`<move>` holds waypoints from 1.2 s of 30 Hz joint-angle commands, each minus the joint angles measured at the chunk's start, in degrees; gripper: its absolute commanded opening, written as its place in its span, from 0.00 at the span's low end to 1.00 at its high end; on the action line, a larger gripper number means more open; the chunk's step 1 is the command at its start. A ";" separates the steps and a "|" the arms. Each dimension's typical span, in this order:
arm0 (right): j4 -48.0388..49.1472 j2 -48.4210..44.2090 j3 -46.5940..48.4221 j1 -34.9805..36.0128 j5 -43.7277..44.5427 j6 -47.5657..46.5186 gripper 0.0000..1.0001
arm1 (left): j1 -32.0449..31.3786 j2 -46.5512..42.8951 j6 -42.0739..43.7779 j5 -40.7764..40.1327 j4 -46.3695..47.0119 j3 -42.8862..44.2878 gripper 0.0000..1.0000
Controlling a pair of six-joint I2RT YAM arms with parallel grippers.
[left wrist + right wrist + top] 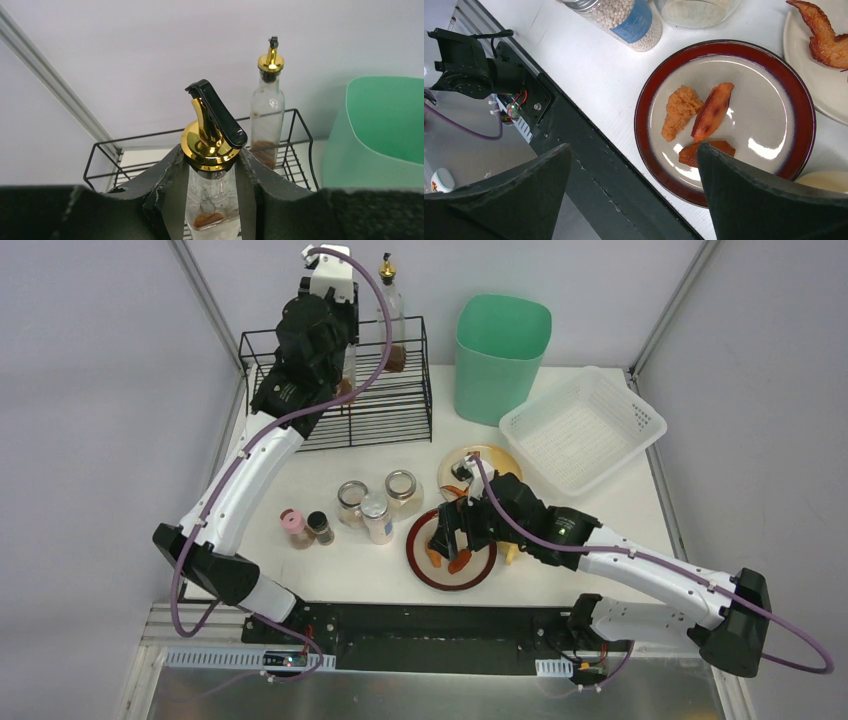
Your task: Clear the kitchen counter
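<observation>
Bottle (212,210) gripped by left fingers (165,185) over rack (390,415); a tilt could knock second bottle (267,115) there. Right fingers (744,200) spread wide, empty, over plate (764,100) on cluttered counter (340,570); clumsy grab may spill food (711,112) across it.

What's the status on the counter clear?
Left gripper shut on pourer bottle at wire rack. Right gripper open over red-rimmed plate, food on it. Kitchen counter not clear: jars on it.
</observation>
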 commanded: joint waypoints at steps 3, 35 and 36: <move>2.77 -0.05 -1.12 0.35 -0.01 -0.92 0.99 | 2.05 4.88 3.00 -0.46 11.34 11.07 0.00; 5.63 4.16 -2.17 0.34 5.17 -1.46 0.99 | 11.29 33.72 -6.70 6.04 14.20 44.53 0.00; 5.60 4.20 -2.23 0.30 5.29 -1.54 0.99 | 11.40 33.93 -6.82 6.16 14.34 44.41 0.00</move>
